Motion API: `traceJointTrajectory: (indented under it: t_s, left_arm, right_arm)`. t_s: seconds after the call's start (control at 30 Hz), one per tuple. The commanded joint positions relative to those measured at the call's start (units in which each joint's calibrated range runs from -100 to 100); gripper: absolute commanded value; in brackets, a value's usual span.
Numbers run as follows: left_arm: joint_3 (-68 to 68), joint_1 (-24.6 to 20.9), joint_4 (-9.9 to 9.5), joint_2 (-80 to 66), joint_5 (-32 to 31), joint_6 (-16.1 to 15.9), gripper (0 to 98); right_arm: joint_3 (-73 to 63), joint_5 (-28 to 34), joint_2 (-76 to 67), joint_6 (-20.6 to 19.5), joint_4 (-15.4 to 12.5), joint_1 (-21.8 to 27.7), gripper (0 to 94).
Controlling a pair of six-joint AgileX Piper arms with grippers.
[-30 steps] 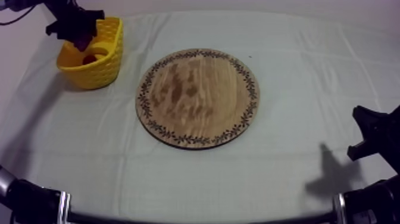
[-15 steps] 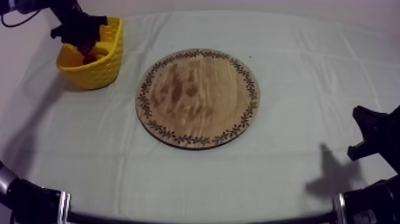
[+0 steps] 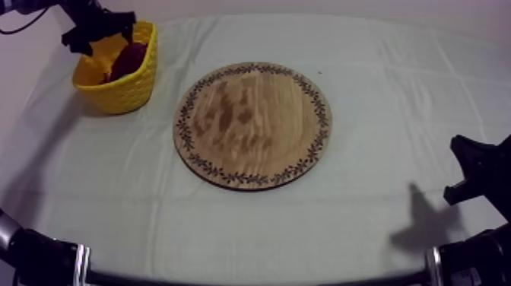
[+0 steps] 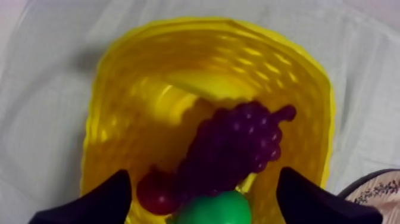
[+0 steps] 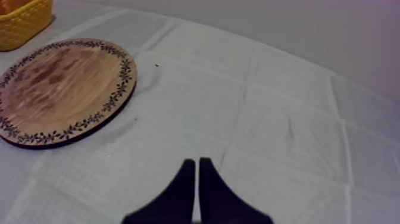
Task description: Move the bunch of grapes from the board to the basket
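Purple bunch of grapes (image 4: 233, 145) lies in yellow basket (image 4: 119, 89); my left gripper (image 4: 203, 174) above it released, right gripper (image 5: 197, 162) clenched empty

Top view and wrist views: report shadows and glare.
Top view: a shadow lies on the cloth near the right gripper; right wrist view: the wooden board casts a thin shadow along its near edge; left wrist view: the yellow basket shines on its inner wall, dimmer under the bunch of grapes.
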Motion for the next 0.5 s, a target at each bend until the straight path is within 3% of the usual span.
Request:
traceJointTrajectory:
  t_s: [0.0,0.07,0.37,0.47]
  left_arm:
    - [-0.06,-0.20,0.06,-0.55,-0.08,-0.10,90.2]
    - [0.03,-0.44,0.16,-1.60,-0.43,-0.18,84.4]
    - [6.19,-2.59,1.13,-14.57,-11.05,-1.86,29.3]
    - [10.53,-3.83,1.88,-20.88,-15.50,-2.72,19.0]
  right_arm:
    - [-0.03,0.00,-0.01,0.02,0.01,0.02,0.4]
    - [-0.03,0.00,-0.01,0.02,0.01,0.02,0.4]
    - [-0.03,0.00,-0.01,0.02,0.01,0.02,0.4]
    - [-0.03,0.00,-0.01,0.02,0.01,0.02,0.4]
